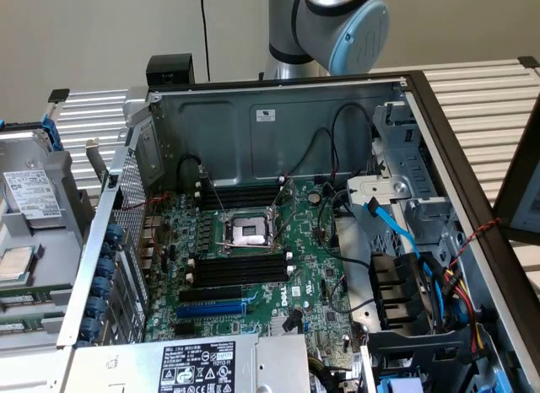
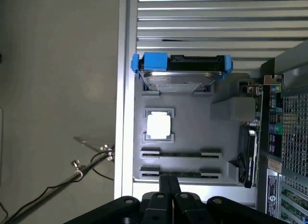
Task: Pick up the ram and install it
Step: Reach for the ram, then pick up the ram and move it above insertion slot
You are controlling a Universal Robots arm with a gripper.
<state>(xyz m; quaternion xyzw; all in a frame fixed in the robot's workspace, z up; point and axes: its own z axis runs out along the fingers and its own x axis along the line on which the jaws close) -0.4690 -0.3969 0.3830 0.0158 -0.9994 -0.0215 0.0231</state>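
The gripper (image 2: 168, 179) was shut, its two black fingers (image 2: 163, 185) pressed together with nothing visible between them. It hung above the near edge of a grey tray (image 2: 226, 137), tips pointing down at it. The ram (image 2: 187, 174), a thin dark stick standing on edge between two small grey brackets, lay directly under the fingertips; whether they touched it could not be told. A second stick (image 2: 180, 154) of the same kind sat parallel to it, one row further from the gripper. Beyond that lay a processor chip (image 2: 159, 125) in its own recess, and past it a hard drive (image 2: 180, 80) in a blue carrier at the tray's far end. The open computer case (image 2: 288, 137) stood just beside the tray. In the exterior view the arm (image 1: 333, 26) rose behind the case, and the motherboard (image 1: 253, 325) lay flat inside, its long black slots (image 1: 240, 266) with white end clips well apart from the ram
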